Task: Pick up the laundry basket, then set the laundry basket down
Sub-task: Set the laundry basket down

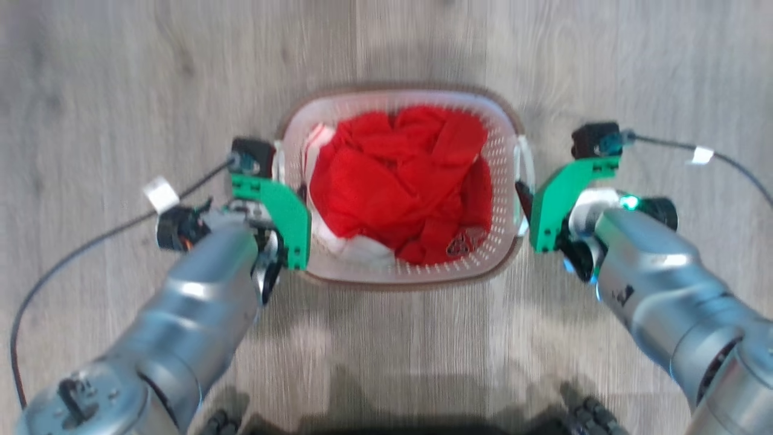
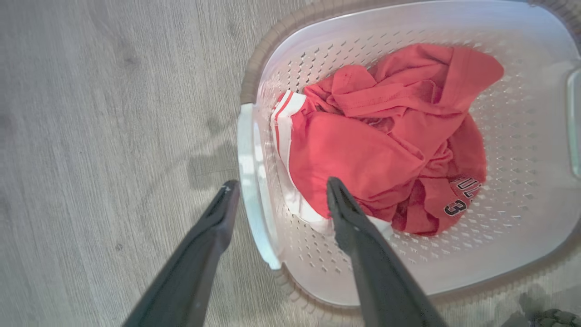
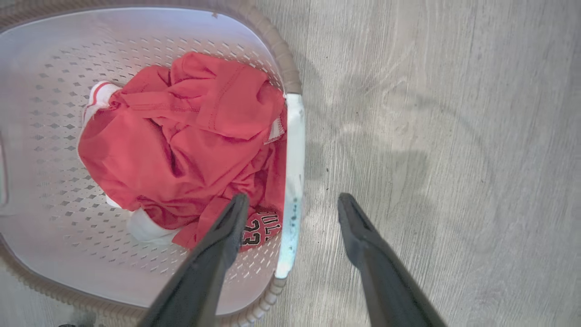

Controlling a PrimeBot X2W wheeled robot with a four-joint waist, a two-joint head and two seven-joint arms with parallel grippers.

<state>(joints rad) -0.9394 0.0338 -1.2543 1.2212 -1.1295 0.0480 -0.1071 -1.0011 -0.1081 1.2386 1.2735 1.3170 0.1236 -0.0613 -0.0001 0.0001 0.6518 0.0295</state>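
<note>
Basket (image 1: 501,151): stood flat on grey wood floor (image 1: 121,90), at centre of head view, brown rim (image 3: 278,47) unobstructed at 12 and 6 o'clock. Held a heap of red cloth (image 1: 398,175) with white trim and a printed number; could not tell how many garments.

Edges: bore left handle (image 2: 248,181) at basket's 9 o'clock and right handle (image 3: 295,150) at its 3 o'clock. Straddled each handle with one gripper. Kept left gripper (image 2: 282,182) spread wide, one finger (image 2: 213,227) outside over floor, the other inside above cloth, handle between them with a gap on both sides. Kept right gripper (image 3: 294,196) spread just as wide, one finger inside over cloth, the other outside over floor. Gripped nothing on either side.

Room: showed plain floor beyond rim at 12 o'clock and 6 o'clock, and outward of both grippers at 9 and 3. Trailed left cable (image 1: 78,251) toward 8 o'clock and right cable (image 1: 731,160) toward 3 o'clock, each carrying a white tag (image 1: 160,193).

Count: tallied one basket, two handles, two grippers, four fingers, two cables, two tags.
</note>
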